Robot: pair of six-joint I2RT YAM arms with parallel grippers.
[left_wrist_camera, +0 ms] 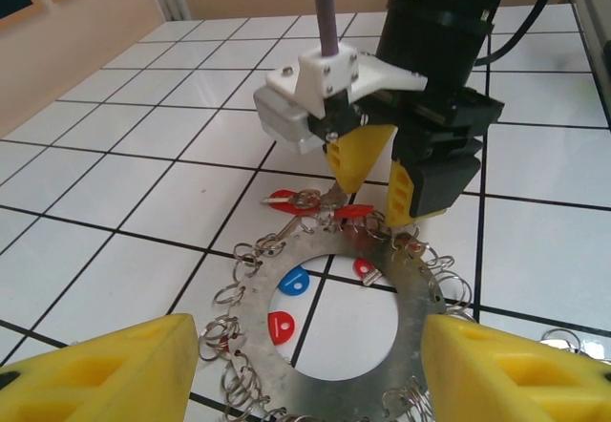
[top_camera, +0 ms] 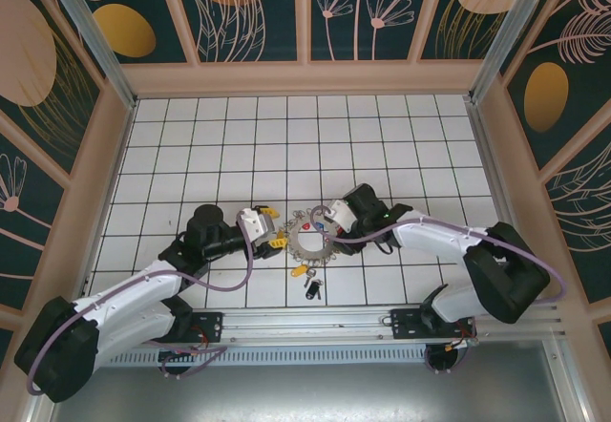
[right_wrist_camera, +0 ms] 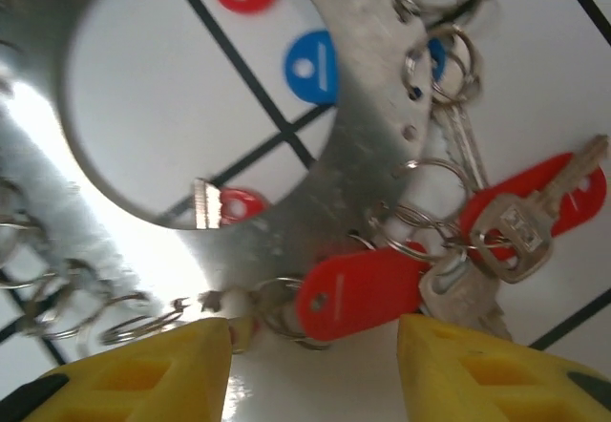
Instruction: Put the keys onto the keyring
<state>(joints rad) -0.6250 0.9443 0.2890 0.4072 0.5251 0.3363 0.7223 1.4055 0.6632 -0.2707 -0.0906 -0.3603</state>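
Nearest the arm bases, a black key (top_camera: 311,289) and a yellow key (top_camera: 301,271) lie loose on the white tiled table (top_camera: 191,145), just short of the keyring (left_wrist_camera: 418,293). The keyring lies flat mid-table, fringed with small split rings. The left arm stretches in low from the left and sets the left gripper (top_camera: 274,228) beside the ring's left rim, its yellow fingers (left_wrist_camera: 105,374) spread wide and clasping nothing. The ring's near edge is cut off in the wrist view. The right arm bends in from the right, and the right gripper (left_wrist_camera: 380,179) points steeply down over the right rim. Its fingers (right_wrist_camera: 143,374) are parted and empty, with a red tag (right_wrist_camera: 358,293) just ahead between them. A silver key (right_wrist_camera: 506,236) overlaps another tag; whether either hangs on the ring I cannot tell. A blue tag (right_wrist_camera: 310,64) shows through the hole. Beyond, bare tiles run to the walls (top_camera: 305,78), with room on both flanks.
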